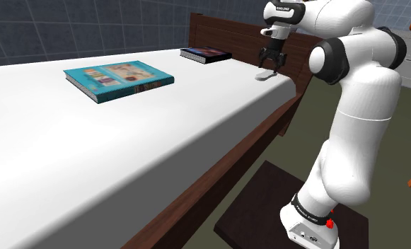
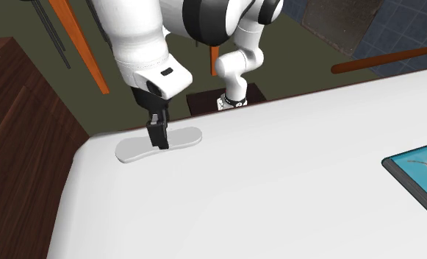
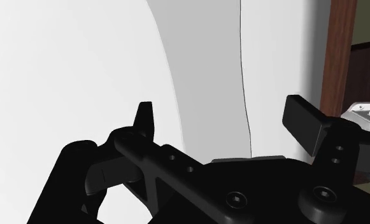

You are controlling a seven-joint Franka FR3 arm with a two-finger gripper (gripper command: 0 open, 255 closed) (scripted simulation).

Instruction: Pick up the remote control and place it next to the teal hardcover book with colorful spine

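The pale grey remote (image 2: pixel 186 137) lies flat at the white bed's (image 1: pixel 126 163) corner by the headboard (image 1: pixel 225 32), long axis along the side edge — gripper (image 1: pixel 269 68) fingers spread astride its middle, not clasping — the teal book (image 1: pixel 119 79) well apart toward the shoulder view's left, a dark book (image 1: pixel 205 54) farther back.

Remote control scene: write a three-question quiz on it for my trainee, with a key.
1. True or false: the pincer is down at the pale grey remote control with its fingers standing apart.
2. Multiple choice: in the shoulder view, where does the teal book lie relative to the remote control? A) to its left, B) to its right, C) underneath it.
3. Short answer: how many books lie on the white bed?

Key: 1 true. 2 A. 3 two: the teal book and a dark book near the wooden headboard.
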